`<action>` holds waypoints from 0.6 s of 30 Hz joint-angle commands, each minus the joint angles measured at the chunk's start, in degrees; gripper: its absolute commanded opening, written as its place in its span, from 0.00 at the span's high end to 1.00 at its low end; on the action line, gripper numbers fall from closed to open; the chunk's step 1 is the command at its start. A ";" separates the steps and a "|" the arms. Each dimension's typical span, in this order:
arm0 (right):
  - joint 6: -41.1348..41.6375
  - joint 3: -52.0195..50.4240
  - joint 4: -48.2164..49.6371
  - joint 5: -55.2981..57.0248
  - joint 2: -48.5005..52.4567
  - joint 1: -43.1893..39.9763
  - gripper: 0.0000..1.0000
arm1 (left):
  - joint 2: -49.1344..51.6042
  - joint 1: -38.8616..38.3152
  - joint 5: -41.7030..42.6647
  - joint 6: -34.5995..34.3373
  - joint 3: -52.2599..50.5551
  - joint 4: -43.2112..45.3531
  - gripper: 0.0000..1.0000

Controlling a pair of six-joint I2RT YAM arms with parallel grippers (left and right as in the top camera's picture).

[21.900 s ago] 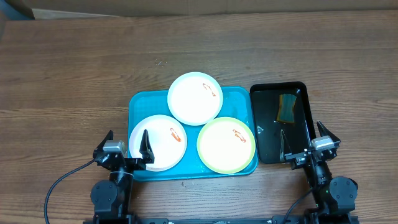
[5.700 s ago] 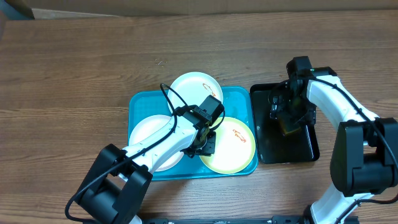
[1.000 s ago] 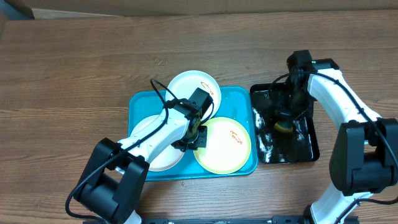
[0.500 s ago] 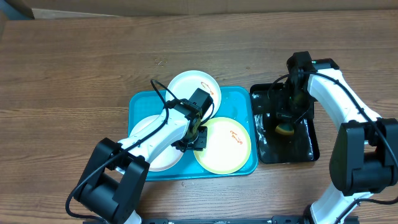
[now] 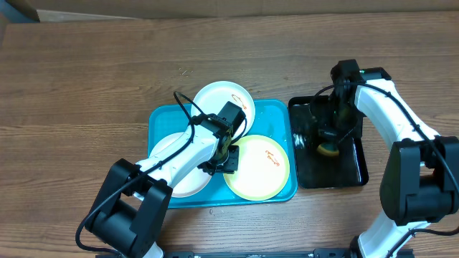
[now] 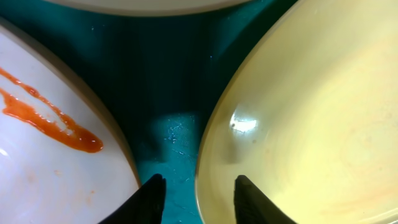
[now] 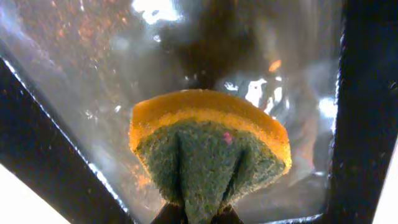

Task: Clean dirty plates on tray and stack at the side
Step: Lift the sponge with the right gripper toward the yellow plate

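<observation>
Over the turquoise tray (image 5: 276, 118), the left jaws are held partly open astride the rim of the yellow-green plate (image 5: 262, 172) lying there, likely for steadying, while a sponge (image 7: 208, 149) is pinched in the right jaws over the wet black tray (image 5: 310, 168).

- We take this for a robot lab bench: the left arm (image 5: 179, 154) and right arm (image 5: 387, 115) rise from the near edge of a bare wood-grain table (image 5: 86, 86).
- A loose black cable (image 5: 183, 107) loops over the left arm.
- The plates (image 5: 215, 97) in a blue tray (image 5: 161, 118), and a sponge (image 5: 329, 149) in a wet black tray (image 5: 355, 168) to its right, look staged.
- At the far edge we see what looks like cardboard (image 5: 215, 7).
</observation>
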 commanded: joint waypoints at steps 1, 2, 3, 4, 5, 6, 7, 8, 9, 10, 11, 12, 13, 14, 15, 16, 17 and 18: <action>0.72 0.96 0.17 -3.23 -0.15 0.22 0.96 | 0.59 0.39 0.20 0.44 -0.37 0.02 0.59; 0.15 1.01 0.17 -3.21 -0.15 0.22 0.96 | 0.59 0.39 0.20 0.44 -0.37 0.02 0.60; -0.70 1.18 0.17 -3.08 -0.17 0.22 0.96 | 0.59 0.39 0.20 0.44 -0.37 0.02 0.64; -1.29 1.70 -0.11 -2.80 -0.17 0.20 0.96 | 0.59 0.39 0.20 0.44 -0.37 0.02 0.70; -1.46 2.38 -0.68 -2.84 -0.17 0.04 0.96 | 0.59 0.39 0.20 0.44 -0.37 0.04 0.77; -1.46 3.32 -1.44 -3.06 -0.17 0.04 0.96 | 0.59 0.39 0.20 0.44 -0.37 0.04 0.83; -1.44 4.63 -2.54 -3.65 -0.26 0.04 0.96 | 0.59 0.39 0.20 0.44 -0.37 0.07 0.85; -1.46 5.81 -3.52 -4.48 -0.31 0.20 0.96 | 0.59 0.39 0.20 0.44 -0.37 0.07 0.85; -1.70 7.10 -4.72 -5.31 -0.55 0.52 0.96 | 0.59 0.39 0.20 0.44 -0.37 0.07 0.84; -1.70 8.07 -5.62 -5.40 -0.83 0.85 0.96 | 0.59 0.39 0.20 0.44 -0.37 0.07 0.80; -1.73 8.87 -6.38 -5.38 -1.11 1.20 0.96 | 0.59 0.39 0.20 0.44 -0.37 0.07 0.75; -1.92 9.55 -6.91 -5.42 -1.49 1.60 0.96 | 0.59 0.39 0.20 0.44 -0.37 0.07 0.72; -2.16 10.05 -7.13 -5.46 -1.92 2.16 0.96 | 0.59 0.35 0.20 0.44 -0.37 0.07 0.70; -2.16 10.19 -7.04 -5.49 -2.32 2.73 0.96 | 0.59 0.35 0.17 0.44 -0.39 0.07 0.66; -2.25 10.19 -6.84 -5.77 -2.71 3.48 0.96 | 0.59 0.35 0.17 0.44 -0.42 0.04 0.64; -3.28 10.19 -6.80 -6.71 -2.86 4.15 0.96 | 0.59 0.33 0.17 0.44 -0.42 0.04 0.63; -4.59 10.19 -6.84 -8.09 -2.86 4.94 0.96 | 0.59 0.26 0.17 0.46 -0.42 0.04 0.62; -5.84 10.14 -6.93 -9.42 -2.86 5.84 0.96 | 0.59 0.20 0.11 0.46 -0.44 0.04 0.62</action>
